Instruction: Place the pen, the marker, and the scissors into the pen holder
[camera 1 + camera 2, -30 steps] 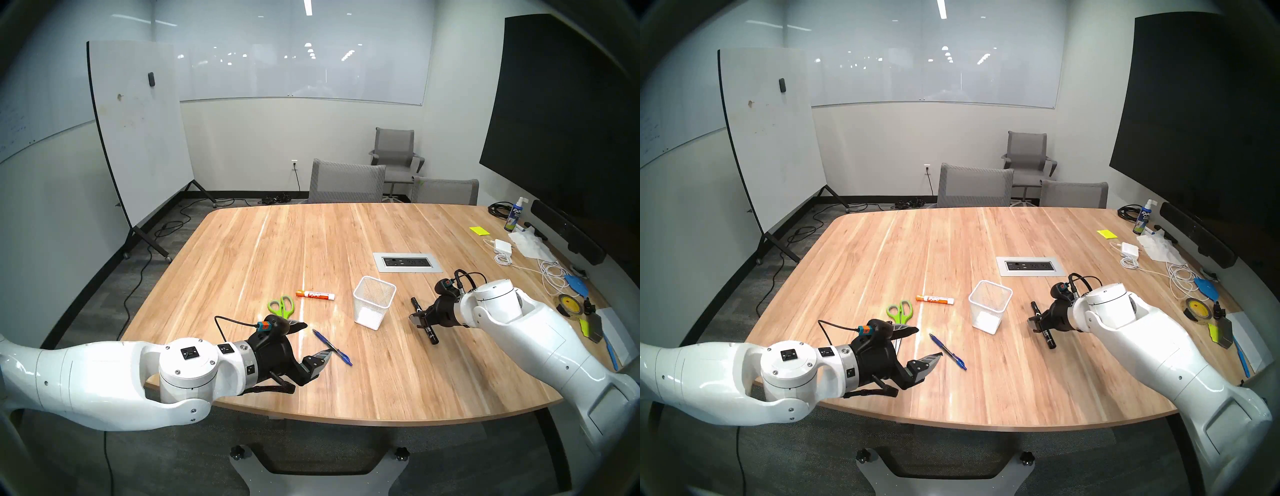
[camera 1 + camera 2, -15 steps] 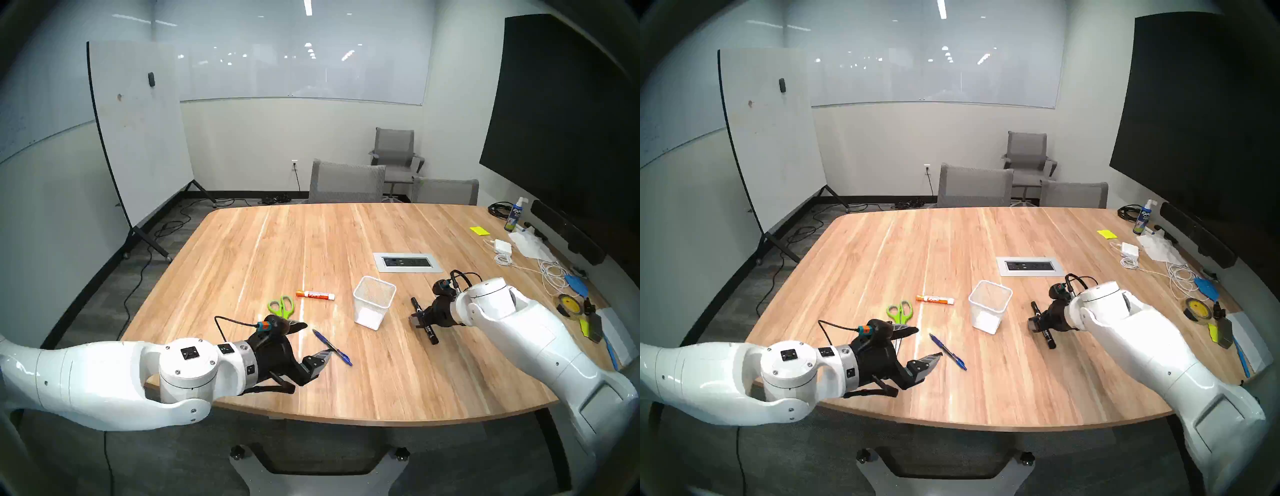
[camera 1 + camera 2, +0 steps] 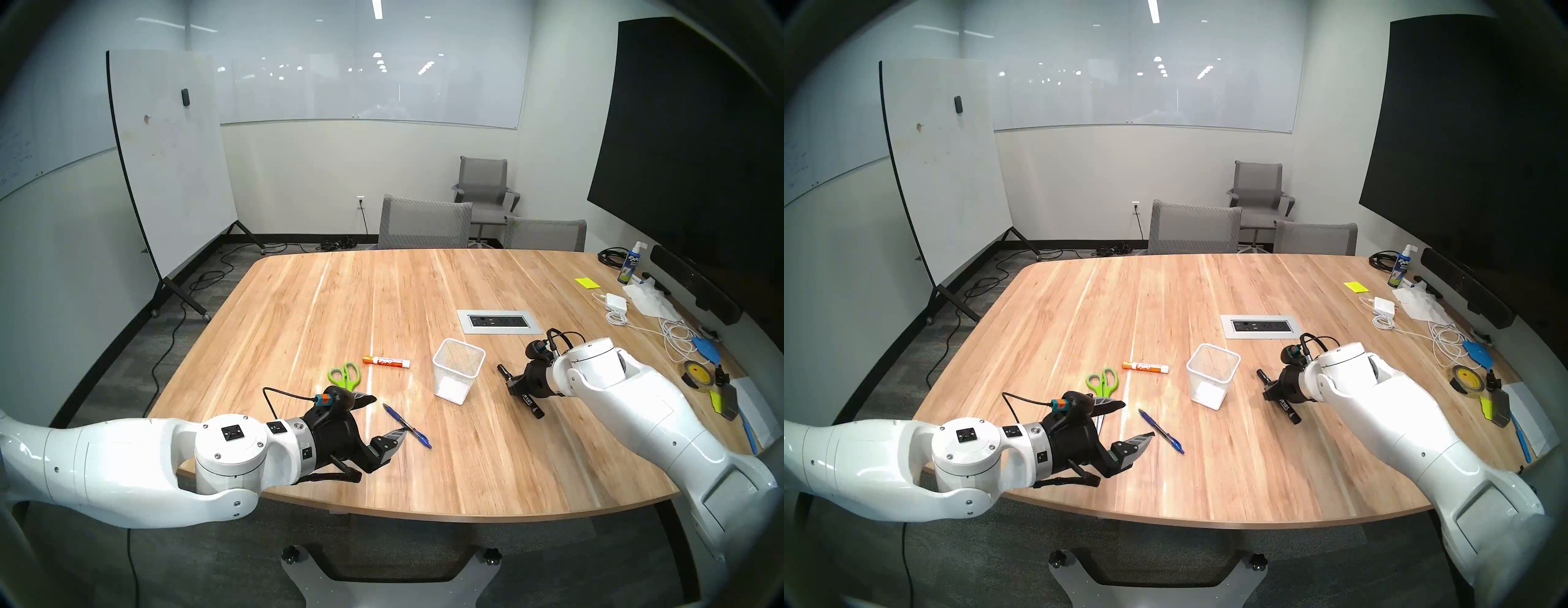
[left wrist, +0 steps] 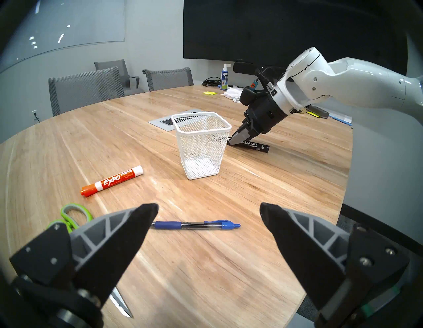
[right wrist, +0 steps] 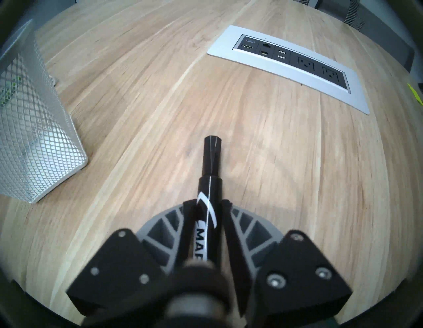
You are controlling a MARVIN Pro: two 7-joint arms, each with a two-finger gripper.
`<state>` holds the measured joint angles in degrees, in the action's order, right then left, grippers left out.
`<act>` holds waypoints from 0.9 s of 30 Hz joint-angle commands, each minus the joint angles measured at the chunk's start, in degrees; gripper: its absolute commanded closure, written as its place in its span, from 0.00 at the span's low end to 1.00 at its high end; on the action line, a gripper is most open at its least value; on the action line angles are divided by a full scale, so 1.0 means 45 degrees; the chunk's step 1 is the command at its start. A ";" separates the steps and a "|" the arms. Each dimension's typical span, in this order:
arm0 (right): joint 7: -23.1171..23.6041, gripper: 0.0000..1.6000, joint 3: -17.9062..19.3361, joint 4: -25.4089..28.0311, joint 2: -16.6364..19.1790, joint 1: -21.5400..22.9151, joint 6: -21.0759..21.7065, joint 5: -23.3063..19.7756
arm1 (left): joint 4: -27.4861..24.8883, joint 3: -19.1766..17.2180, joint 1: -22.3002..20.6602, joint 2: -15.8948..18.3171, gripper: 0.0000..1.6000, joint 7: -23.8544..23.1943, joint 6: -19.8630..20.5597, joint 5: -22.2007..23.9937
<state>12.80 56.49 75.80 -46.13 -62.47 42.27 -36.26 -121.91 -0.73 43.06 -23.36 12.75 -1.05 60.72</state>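
Beside the pen holder (image 3: 457, 375) on the desk (image 3: 466, 467), right end effector (image 5: 207, 206) clamps the black marker (image 5: 209, 183); left end effector (image 4: 209, 211) gapes w/ pen (image 4: 195, 225) & scissors (image 3: 344, 375) lying nearby.

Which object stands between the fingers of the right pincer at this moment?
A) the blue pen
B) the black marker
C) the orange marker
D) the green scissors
B: in the right wrist view the right pincer has its fingers on either side of the black marker, which lies beside the pen holder.

Head pair high; wrists near table (image 3: 424, 297).
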 commanded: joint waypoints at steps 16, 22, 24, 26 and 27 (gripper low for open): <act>0.1026 1.00 0.1575 0.1990 0.1591 -0.1446 -0.1525 -0.0972 | -0.0088 -0.0109 -0.0105 -0.0002 0.00 -0.0011 -0.0044 0.0015; 0.1299 1.00 0.2889 0.2553 0.2016 -0.2399 -0.2590 -0.2003 | -0.0084 -0.0106 -0.0105 -0.0006 0.00 -0.0008 -0.0044 0.0011; 0.1535 1.00 0.3271 0.2772 0.2246 -0.2835 -0.2920 -0.2393 | -0.0086 -0.0106 -0.0106 -0.0004 0.00 -0.0009 -0.0045 0.0013; 0.1782 1.00 0.3557 0.2892 0.2410 -0.3197 -0.3222 -0.2682 | -0.0087 -0.0107 -0.0107 -0.0003 0.00 -0.0010 -0.0045 0.0015; 0.1899 1.00 0.3712 0.2939 0.2473 -0.3385 -0.3370 -0.2831 | -0.0088 -0.0107 -0.0107 -0.0002 0.00 -0.0010 -0.0045 0.0016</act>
<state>18.71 67.70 85.92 -38.88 -72.55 31.88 -44.59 -121.90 -0.71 43.05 -23.37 12.75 -1.05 60.72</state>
